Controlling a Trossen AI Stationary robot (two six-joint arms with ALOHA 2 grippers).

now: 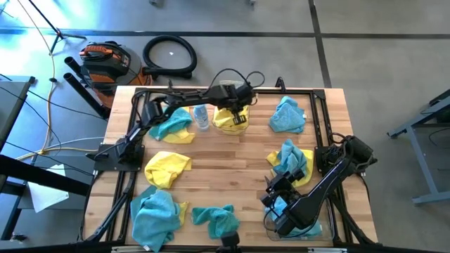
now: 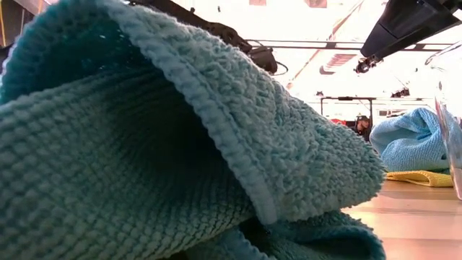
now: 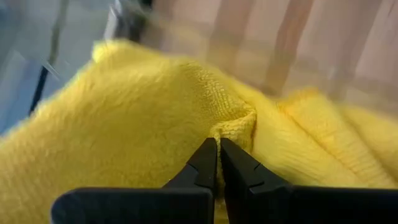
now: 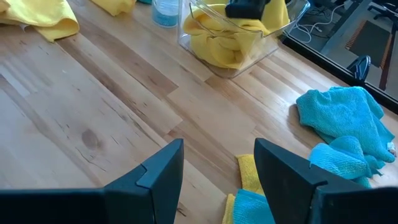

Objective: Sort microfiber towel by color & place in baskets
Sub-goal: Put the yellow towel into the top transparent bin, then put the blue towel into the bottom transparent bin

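Observation:
My left gripper (image 1: 236, 117) reaches over the table's far middle, shut on a yellow towel (image 3: 137, 124) that fills a clear basket (image 4: 261, 56). My right gripper (image 4: 217, 149) hovers open at the near right, touching nothing, beside a second clear basket (image 1: 320, 228) with a teal towel in it. Loose towels lie crumpled on the wood: teal (image 1: 172, 126) and yellow (image 1: 167, 169) on the left, teal (image 1: 214, 219) at the near edge, teal (image 1: 287, 116) at the far right. A teal towel (image 2: 144, 144) fills the low view. My left gripper pinches a small raised fold of the yellow towel (image 3: 239, 124) between its two fingertips. The fingers slant down onto it from above. The rest of the towel (image 4: 217, 46) sits bunched in the clear basket, reaching its floor.
A small white-and-blue bottle (image 1: 202, 116) stands just left of the far basket. A teal-on-yellow pile (image 1: 292, 163) lies by my right gripper, and another (image 1: 156, 211) at the near left. A dark frame (image 1: 320, 126) borders the table. Bare wood (image 1: 225, 169) shows in the middle.

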